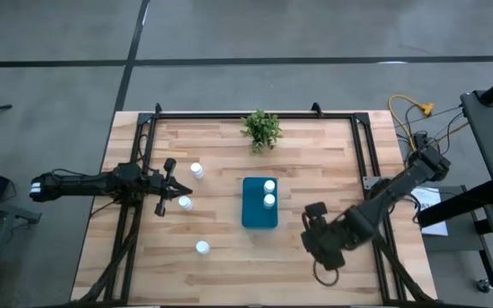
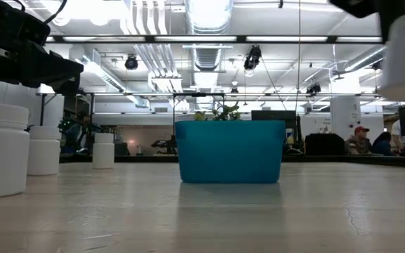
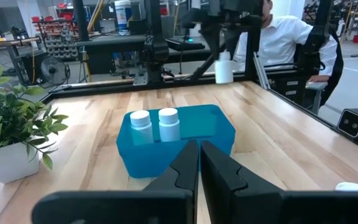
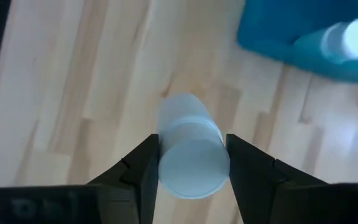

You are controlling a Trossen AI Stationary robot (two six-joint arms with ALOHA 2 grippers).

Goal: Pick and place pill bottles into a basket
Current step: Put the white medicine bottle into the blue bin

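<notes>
The left tool [image 1: 171,184] hangs closed and empty at the tabletop's [image 1: 229,265] left side, among three standing pill bottles [image 1: 184,204]. At centre, the teal basket [image 1: 255,220] holds two bottles [image 1: 269,193], with a potted plant [image 1: 261,129] behind it. To its right, the right tool [image 4: 190,163] grips another bottle [image 4: 191,155] above the wood.

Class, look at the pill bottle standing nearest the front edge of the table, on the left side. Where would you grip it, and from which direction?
Grip the front pill bottle across its round body, coming straight down from above. It stands upright, cap up, clear of its neighbours, so jaws can straddle it.
</notes>
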